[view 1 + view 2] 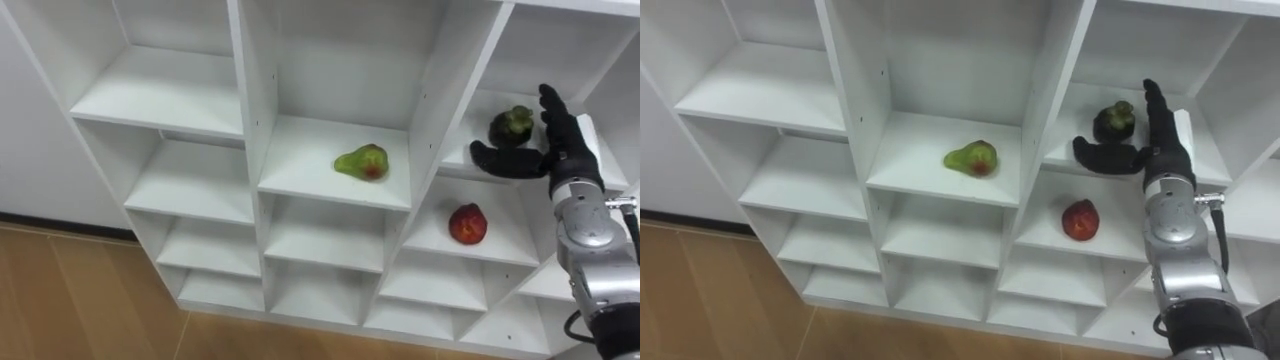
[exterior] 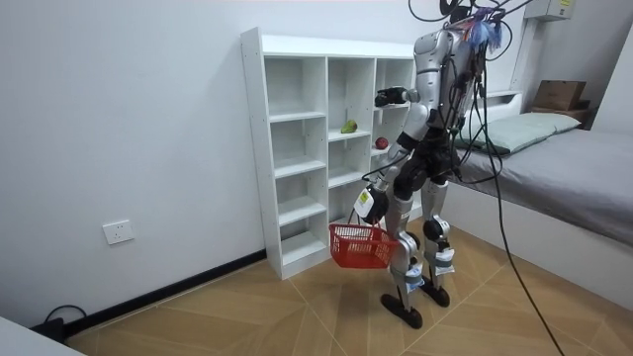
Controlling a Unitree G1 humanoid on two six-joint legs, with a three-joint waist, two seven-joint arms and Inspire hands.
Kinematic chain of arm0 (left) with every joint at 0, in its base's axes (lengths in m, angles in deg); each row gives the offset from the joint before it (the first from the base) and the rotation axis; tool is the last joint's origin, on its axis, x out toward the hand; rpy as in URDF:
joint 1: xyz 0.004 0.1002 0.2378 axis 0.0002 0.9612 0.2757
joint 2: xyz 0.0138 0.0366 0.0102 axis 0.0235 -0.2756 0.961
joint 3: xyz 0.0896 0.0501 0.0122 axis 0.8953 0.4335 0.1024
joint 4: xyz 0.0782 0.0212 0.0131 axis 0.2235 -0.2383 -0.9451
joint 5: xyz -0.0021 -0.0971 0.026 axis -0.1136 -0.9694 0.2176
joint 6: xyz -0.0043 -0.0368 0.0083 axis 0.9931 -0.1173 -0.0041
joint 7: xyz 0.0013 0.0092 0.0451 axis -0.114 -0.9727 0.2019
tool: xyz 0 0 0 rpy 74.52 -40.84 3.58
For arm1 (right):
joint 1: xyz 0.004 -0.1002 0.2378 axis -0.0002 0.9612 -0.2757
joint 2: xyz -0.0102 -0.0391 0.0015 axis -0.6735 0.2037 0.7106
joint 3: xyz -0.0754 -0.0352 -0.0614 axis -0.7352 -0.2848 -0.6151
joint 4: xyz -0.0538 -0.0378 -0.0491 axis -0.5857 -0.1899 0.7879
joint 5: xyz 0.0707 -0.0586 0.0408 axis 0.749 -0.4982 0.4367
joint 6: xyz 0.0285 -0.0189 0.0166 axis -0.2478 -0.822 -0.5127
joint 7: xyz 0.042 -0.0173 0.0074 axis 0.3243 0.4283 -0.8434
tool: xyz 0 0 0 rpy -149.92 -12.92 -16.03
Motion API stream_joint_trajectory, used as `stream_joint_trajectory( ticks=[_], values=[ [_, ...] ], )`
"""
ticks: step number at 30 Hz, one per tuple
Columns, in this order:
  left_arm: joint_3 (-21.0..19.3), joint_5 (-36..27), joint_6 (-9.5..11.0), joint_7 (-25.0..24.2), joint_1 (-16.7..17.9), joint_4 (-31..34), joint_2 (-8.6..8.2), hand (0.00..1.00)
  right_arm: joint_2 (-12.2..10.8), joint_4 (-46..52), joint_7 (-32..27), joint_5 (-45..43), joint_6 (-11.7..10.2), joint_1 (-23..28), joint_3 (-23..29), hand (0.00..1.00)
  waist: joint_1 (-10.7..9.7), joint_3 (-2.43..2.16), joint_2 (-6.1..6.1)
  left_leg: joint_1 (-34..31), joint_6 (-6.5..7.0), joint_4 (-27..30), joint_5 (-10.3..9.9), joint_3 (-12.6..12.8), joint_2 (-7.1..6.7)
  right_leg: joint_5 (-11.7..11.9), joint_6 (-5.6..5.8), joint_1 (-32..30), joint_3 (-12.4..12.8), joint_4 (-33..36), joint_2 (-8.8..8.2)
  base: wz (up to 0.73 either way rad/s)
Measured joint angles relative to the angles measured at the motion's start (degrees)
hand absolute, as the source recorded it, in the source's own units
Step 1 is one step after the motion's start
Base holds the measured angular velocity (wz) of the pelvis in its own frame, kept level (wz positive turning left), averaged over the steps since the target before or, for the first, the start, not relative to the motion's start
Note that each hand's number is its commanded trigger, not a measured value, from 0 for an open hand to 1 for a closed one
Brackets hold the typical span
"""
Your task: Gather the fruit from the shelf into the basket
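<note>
A dark round fruit with a green top point(image 1: 511, 125) sits on an upper shelf in the right column of the white closet point(image 1: 250, 110). My right hand point(image 1: 562, 135) is open right beside it. Its fingers point up to the fruit's right and the thumb stretches out in front of the fruit. A green pear with a red blush point(image 1: 362, 162) lies on the middle column's shelf. A red apple point(image 1: 467, 224) rests one shelf below the dark fruit. In the room view my left hand point(image 2: 367, 201) hangs low, holding a red basket point(image 2: 360, 246) by its handle.
I stand facing the closet's right side on a wooden floor point(image 2: 247, 316). A bed point(image 2: 554, 158) lies behind me on the room view's right. The closet's upright dividers point(image 1: 440, 110) frame each compartment. Its other shelves are bare.
</note>
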Motion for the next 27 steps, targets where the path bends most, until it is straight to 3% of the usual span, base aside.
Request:
stream_joint_trajectory(
  ticks=[1, 16, 27],
  values=[
    [0.0, 0.0, 0.0, 0.0, 0.01, 0.0, 0.11, 1.0, 0.0, 0.01, 0.27, -0.32, 0.1, 0.0, 0.0, 1.0, 0.01, -0.01, -0.01, 0.01, 0.0, 0.0, 0.0, 0.0, 0.0, 0.0, 0.0, 0.0, 0.0, 0.01, 0.0, 0.0],
    [0.0, 0.03, 0.03, -0.08, 0.02, -0.07, 0.27, 1.0, 2.89, 0.08, -0.95, -6.26, -0.75, 0.0, 0.24, 1.0, 0.17, 0.07, 0.38, 0.09, 0.0, -0.1, 0.0, 0.0, 0.02, 0.0, 0.0, 0.09, 0.06, 0.01, 0.03, 0.0],
    [0.02, -0.02, 0.08, -0.04, -0.01, -0.22, 0.28, 1.0, 2.88, 0.06, -0.81, -6.41, -0.64, 0.01, 0.18, 1.0, 0.14, 0.23, 0.6, 0.09, 0.0, -0.14, 0.0, -0.08, 0.01, 0.0, 0.0, 0.1, 0.03, 0.02, 0.03, 0.0]
  ],
)
